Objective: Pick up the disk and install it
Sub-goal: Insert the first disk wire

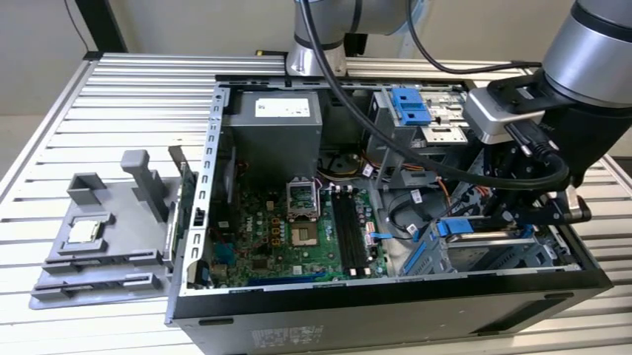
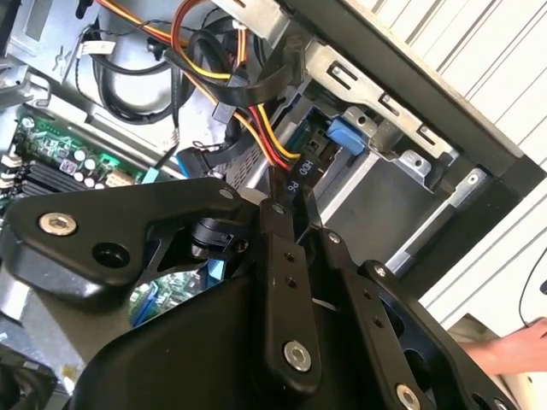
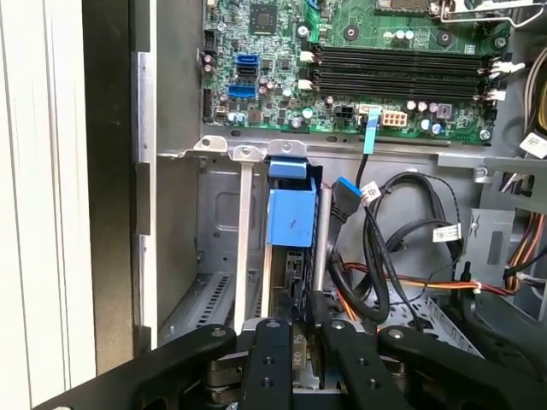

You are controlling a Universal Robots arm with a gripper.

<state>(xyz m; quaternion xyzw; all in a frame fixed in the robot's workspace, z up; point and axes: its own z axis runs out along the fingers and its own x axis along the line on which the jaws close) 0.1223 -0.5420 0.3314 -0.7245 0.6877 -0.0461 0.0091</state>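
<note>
The slatted worktop [image 1: 129, 96] carried an open case [image 1: 395, 310], lying on its side with its board [image 1: 266, 237] facing up. The arm [image 1: 593, 66] came in from 2 o'clock of the exterior view and reached down into the case's 4 o'clock corner, where the metal cage [image 1: 493, 259] sat. A grey fixture [image 1: 109, 244] lay on the worktop at 9 o'clock of the case.

The disk [image 1: 464, 226] stood on edge in the cage, partly sunk between its rails. In the exterior view its blue-framed top edge ran along the 9-to-3 line. A bare blue bracket [image 1: 408, 106] sat apart at 1 o'clock, and a small chip [image 1: 84, 231] rested on the fixture.

The pincer [image 3: 305, 335] looked closed on the disk's thin edge, one finger on each flat face. In the first wrist view the disk ran straight ahead from between the fingers, and its blue end was the part farthest from them, in plain view at the top of the cage. I judged the long axis lined up with the rails, so seating depended on a straight push along that axis.
</note>
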